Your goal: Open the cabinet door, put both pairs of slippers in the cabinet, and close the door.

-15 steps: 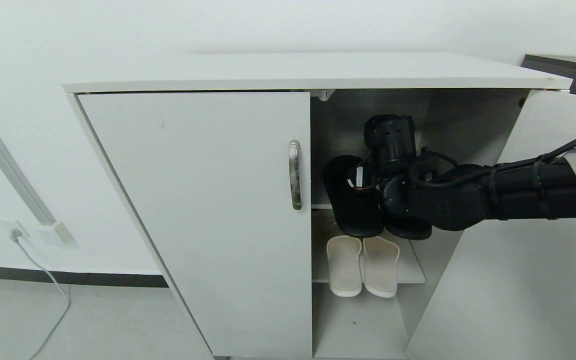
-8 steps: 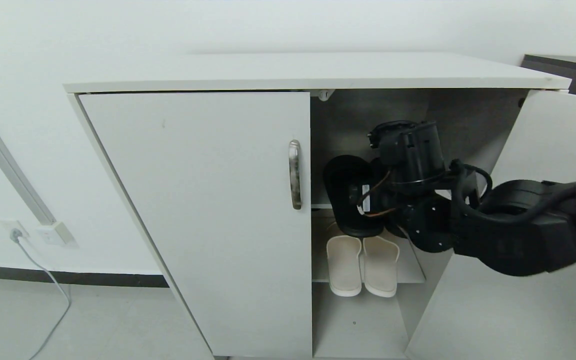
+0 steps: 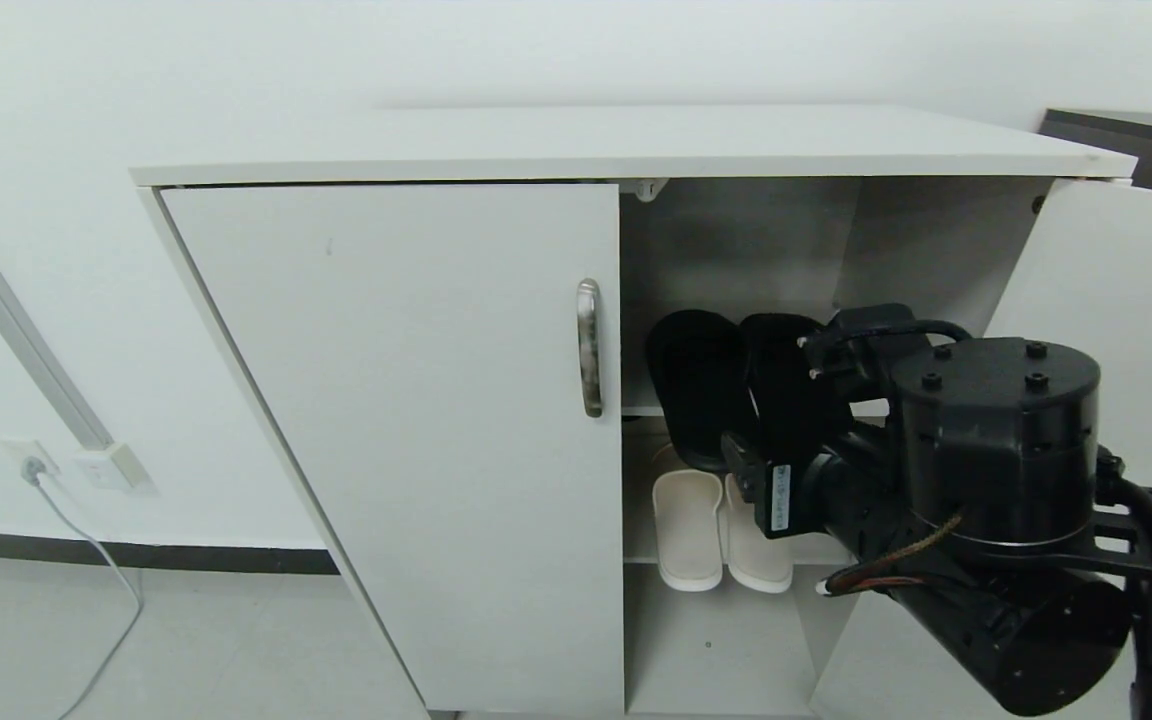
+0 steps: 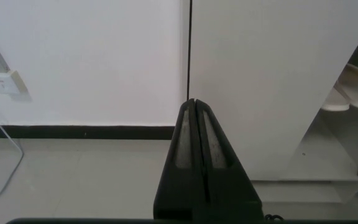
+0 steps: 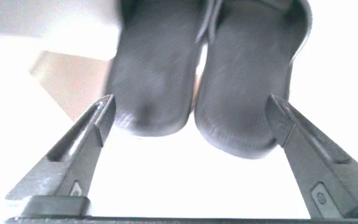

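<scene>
Facing a white cabinet set against a white wall, with the left door shut behind its metal handle and the right door swung wide open. Showing the black slippers lying side by side on the upper shelf in the open half, heels jutting out past the shelf's front edge. Showing the cream slippers paired just below on the lower shelf, heels likewise overhanging its edge.

Hanging in front of the open compartment with the right arm, its bulk hiding part of the right-hand black slipper and a corner of the cream pair. Spreading the right end effector wide, released and gripping nothing, its fingers framing the two black soles from either side.

Pressing the left end effector clenched, fingers flat together with nothing between them. Hovering low above the grey floor and pointing at the cabinet's left edge, where the shut door meets the wall.

Catching, off to the left, a wall socket with a grey cable trailing down past the black skirting board to the floor.
</scene>
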Robot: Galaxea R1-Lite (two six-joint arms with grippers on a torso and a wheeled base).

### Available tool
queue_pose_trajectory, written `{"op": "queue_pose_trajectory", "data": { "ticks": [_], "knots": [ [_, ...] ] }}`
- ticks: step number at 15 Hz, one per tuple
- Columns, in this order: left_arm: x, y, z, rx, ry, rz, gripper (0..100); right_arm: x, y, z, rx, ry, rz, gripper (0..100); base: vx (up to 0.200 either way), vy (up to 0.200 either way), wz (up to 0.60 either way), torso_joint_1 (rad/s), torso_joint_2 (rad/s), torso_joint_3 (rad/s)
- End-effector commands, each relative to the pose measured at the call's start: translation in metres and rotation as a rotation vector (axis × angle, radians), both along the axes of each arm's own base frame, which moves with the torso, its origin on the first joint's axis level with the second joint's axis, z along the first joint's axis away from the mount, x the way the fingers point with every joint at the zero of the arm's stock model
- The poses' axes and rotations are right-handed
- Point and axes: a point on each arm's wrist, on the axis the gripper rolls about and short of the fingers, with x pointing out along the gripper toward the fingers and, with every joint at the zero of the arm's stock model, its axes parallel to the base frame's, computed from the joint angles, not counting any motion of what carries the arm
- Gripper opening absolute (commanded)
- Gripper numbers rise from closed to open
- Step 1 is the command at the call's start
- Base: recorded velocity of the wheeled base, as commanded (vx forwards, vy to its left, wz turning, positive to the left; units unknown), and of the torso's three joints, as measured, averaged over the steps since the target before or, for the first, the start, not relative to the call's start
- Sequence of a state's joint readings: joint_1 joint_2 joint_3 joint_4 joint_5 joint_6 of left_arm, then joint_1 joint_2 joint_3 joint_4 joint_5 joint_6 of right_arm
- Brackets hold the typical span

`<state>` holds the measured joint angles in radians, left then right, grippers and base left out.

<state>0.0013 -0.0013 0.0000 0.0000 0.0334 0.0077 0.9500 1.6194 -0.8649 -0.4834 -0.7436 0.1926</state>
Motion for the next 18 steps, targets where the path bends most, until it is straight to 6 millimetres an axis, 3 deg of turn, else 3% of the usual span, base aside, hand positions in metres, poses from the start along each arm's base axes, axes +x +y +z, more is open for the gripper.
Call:
{"op": "queue_pose_trajectory", "data": {
  "ticks": [1,10,18],
  "knots": [
    [0.0,0.0,0.0,0.0,0.001,0.001,0,-0.005,-0.003,-0.001,0.0,0.003,0.017,0,0.0,0.0,0.0,0.0,0.0,0.0],
    [0.0,0.0,0.0,0.0,0.001,0.001,0,-0.002,0.002,-0.013,0.008,0.025,0.019,0,0.0,0.0,0.0,0.0,0.0,0.0],
    [0.0,0.0,0.0,0.0,0.001,0.001,0,-0.001,0.003,-0.016,0.001,0.032,0.02,0,-0.2,0.0,0.0,0.002,0.0,0.005]
  ]
}}
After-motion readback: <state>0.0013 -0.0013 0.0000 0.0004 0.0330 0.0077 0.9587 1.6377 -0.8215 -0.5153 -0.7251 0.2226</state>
